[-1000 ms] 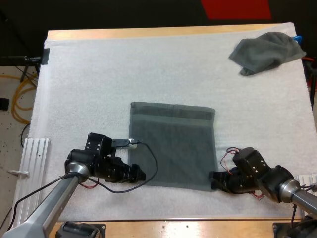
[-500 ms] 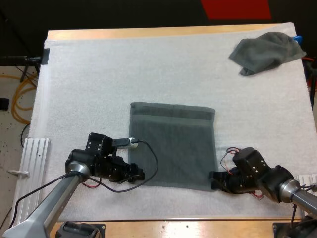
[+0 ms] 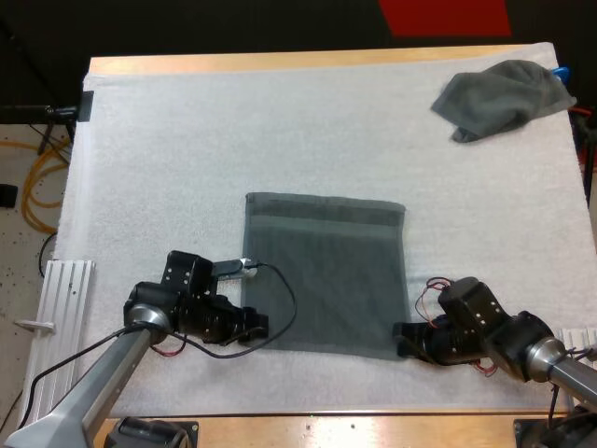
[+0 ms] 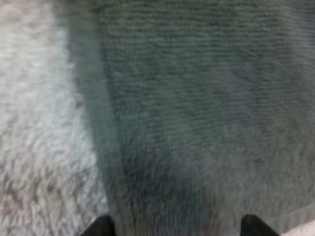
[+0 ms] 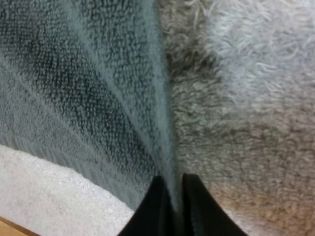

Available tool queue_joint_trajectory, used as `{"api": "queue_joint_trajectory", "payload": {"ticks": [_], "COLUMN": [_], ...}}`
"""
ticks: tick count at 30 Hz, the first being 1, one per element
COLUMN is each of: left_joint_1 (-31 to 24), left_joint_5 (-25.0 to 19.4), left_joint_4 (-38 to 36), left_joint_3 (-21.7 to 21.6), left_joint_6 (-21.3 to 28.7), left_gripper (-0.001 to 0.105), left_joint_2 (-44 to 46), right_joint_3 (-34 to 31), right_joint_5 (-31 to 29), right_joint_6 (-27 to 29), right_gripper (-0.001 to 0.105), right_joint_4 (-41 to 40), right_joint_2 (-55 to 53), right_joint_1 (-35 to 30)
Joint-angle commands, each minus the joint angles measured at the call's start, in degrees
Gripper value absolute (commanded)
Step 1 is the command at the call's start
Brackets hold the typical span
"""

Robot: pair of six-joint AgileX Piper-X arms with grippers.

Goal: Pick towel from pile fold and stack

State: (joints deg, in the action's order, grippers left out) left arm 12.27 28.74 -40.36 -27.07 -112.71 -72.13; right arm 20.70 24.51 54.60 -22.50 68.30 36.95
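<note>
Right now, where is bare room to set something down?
Bare white mat spans the far left, beyond the flat dark grey-green towel and left of the crumpled dark grey-green towel. Crowded at the near corners: left pincer, right pincer.

Left fingers (image 4: 101, 227) apart; right fingers (image 5: 155, 206) nearly together.

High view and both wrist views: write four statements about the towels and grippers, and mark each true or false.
1. The spread towel lies flat on the white mat. True.
2. The crumpled towel sits at the mat's near left corner. False: it lies at the far right corner.
3. The right gripper pinches the spread towel's near right corner. True.
4. The left gripper is shut on the spread towel. False: its fingers stand apart at the near left corner.
</note>
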Motion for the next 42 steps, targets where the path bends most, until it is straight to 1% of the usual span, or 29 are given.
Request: {"api": "queue_joint_trajectory", "payload": {"ticks": [1,2,4,7,13,15,16,17,18,20,21,24,26,27,29,30,32,34,36,38,39,40,41,42], "left_joint_1": [0.23,0.23,0.23,0.23,0.23,0.23,0.23,0.23,0.23,0.23,0.23,0.23,0.23,0.23,0.23,0.23,0.23,0.23,0.23,0.23,0.23,0.23,0.23,0.23], "left_joint_5": [0.08,2.42,4.49,4.47,5.39,5.45,5.44,5.45,5.45,5.45,5.45,5.45,5.45,5.45,5.45,5.45,5.89,6.8,7.11,6.99,6.97,6.97,6.97,6.98], "left_joint_4": [-0.19,-0.08,0.63,1.94,3.77,3.29,3.31,3.31,3.31,3.31,3.29,0.24,-4.89,-5.75,-11.91,-13.58,-18.78,-21.16,-21.16,-18.94,-17.5,-14.93,-11.28,-9.21], "left_joint_3": [0.32,0.54,0.82,0.98,0.96,0.24,-0.12,-0.36,-0.4,-0.53,-0.53,-1.12,-1.52,-1.49,-1.49,-1.49,-1.49,-1.49,-1.49,-1.49,-1.49,-1.37,-1.32,-1.35], "left_joint_6": [-0.59,-0.59,-1.19,-1.77,-1.9,-1.51,-1.43,-1.44,-1.44,-1.42,-0.84,1.02,3.73,3.99,5.69,6.31,7.08,7.17,7.16,5.48,4.54,3.14,0.99,0.06], "left_gripper": [0.053,0.053,0.053,0.053,0.053,0.049,0.041,0.03,0.025,0.004,0.0,0.0,0.0,0.0,0.0,0.0,0.0,0.0,0.0,0.0,0.0,0.0,0.0,0.0], "left_joint_2": [-0.23,-0.23,-0.23,-1.76,-9.59,-9.71,-9.72,-9.72,-9.72,-9.72,-9.72,-9.02,-6.23,-5.47,-0.98,0.89,6.07,9.65,12.75,14.12,14.06,13.72,13.06,12.72], "right_joint_3": [0.02,0.02,0.02,0.02,0.02,0.02,0.02,0.02,0.02,0.02,0.02,0.23,0.77,1.05,2.53,2.96,4.52,5.31,5.63,5.61,5.61,5.61,5.61,5.61], "right_joint_5": [0.16,0.16,0.16,0.16,1.92,1.96,1.96,1.96,1.96,1.96,1.96,1.96,1.96,1.84,0.41,-0.22,-3.51,-5.56,-6.76,-9.09,-9.89,-12.14,-13.54,-14.11], "right_joint_6": [0.5,0.5,0.5,0.5,0.5,0.5,0.5,0.5,0.5,0.87,1.0,1.13,1.0,0.91,0.93,0.93,0.62,0.01,-2.11,-4.97,-5.3,-6.09,-6.42,-6.42], "right_gripper": [0.0,0.0,0.0,0.0,0.0,0.0,0.0,0.0,0.0,0.0,0.0,0.0,0.0,0.0,0.0,0.0,0.0,0.0,0.0,0.0,0.0,0.0,0.0,0.0], "right_joint_4": [-0.08,-0.08,-0.07,0.89,3.14,3.13,3.13,3.25,3.24,3.21,3.21,3.2,2.04,1.58,-2.07,-3.28,-7.65,-10.12,-11.3,-11.29,-11.07,-10.38,-9.24,-8.33], "right_joint_2": [-0.34,-0.34,-0.34,-0.34,-0.34,-0.34,-0.34,-0.34,-0.34,-0.34,-0.34,-1.37,-3.9,-4.87,-9.02,-9.79,-13.61,-16.15,-17.75,-18.12,-17.88,-17.33,-16.69,-15.95], "right_joint_1": [-0.1,-0.1,-0.1,-0.1,-0.1,-0.1,-0.1,-0.1,-0.1,-0.1,-0.1,-0.09,0.22,0.47,2.1,2.48,4.98,6.92,8.5,9.23,9.21,9.21,9.21,8.96]}}
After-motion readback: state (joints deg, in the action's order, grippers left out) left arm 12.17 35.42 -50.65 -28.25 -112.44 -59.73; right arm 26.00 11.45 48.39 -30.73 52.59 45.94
